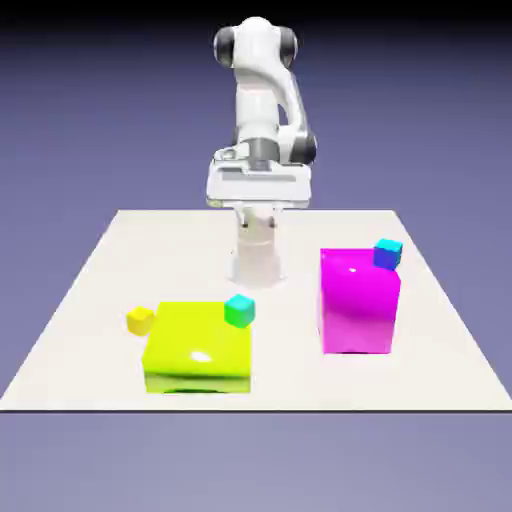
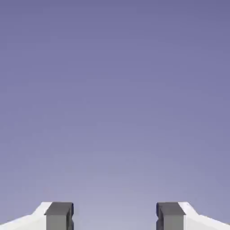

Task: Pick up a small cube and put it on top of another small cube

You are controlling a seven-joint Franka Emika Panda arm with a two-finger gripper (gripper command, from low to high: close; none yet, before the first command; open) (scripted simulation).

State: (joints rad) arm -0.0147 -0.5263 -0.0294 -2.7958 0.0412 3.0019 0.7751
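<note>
Plain blue-violet backdrop (image 1: 420, 130), near-black at top; pale table (image 1: 290, 385), light seemingly from above

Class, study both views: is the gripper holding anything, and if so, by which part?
Nothing is held. The gripper is open, with only backdrop between its fingertips.

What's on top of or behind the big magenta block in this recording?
Behind its top edge, the blue cube shows; whether it rests on the magenta block isn't clear. The table directly behind the block is hidden.
</note>
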